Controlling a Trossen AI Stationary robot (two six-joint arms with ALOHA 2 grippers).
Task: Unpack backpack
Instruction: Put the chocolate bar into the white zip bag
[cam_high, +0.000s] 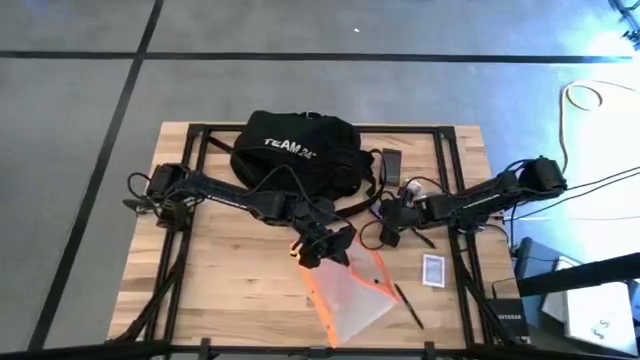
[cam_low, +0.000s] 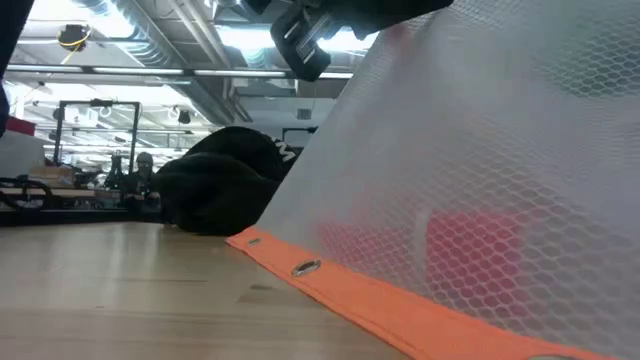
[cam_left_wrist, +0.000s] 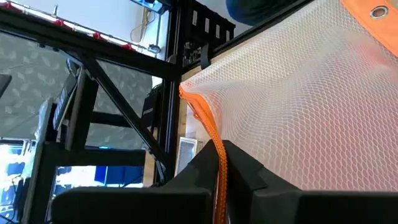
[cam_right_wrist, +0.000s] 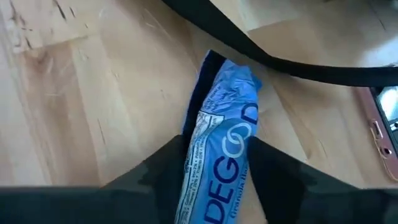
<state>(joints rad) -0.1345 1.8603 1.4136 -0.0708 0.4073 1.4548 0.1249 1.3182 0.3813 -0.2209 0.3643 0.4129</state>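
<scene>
The big black soft cloth backpack with white letters sits at the far middle of the light wooden table. Its black straps trail toward the near side.

The left gripper is just in front of the backpack, near the middle of the table. Its fingers are pinched tight on the orange edge of a see-through mesh pouch with orange trim. The pouch hangs down from the gripper and spreads out on the table toward the near right. In the low view the pouch fills most of the picture and hides much of what is behind it.

The right gripper is just right of the left one, beside the straps. Its fingers are closed around a blue snack bar wrapper, just above the wood.

A small white card lies to the right of the pouch. A thin dark pen lies by the pouch's near right edge.
</scene>
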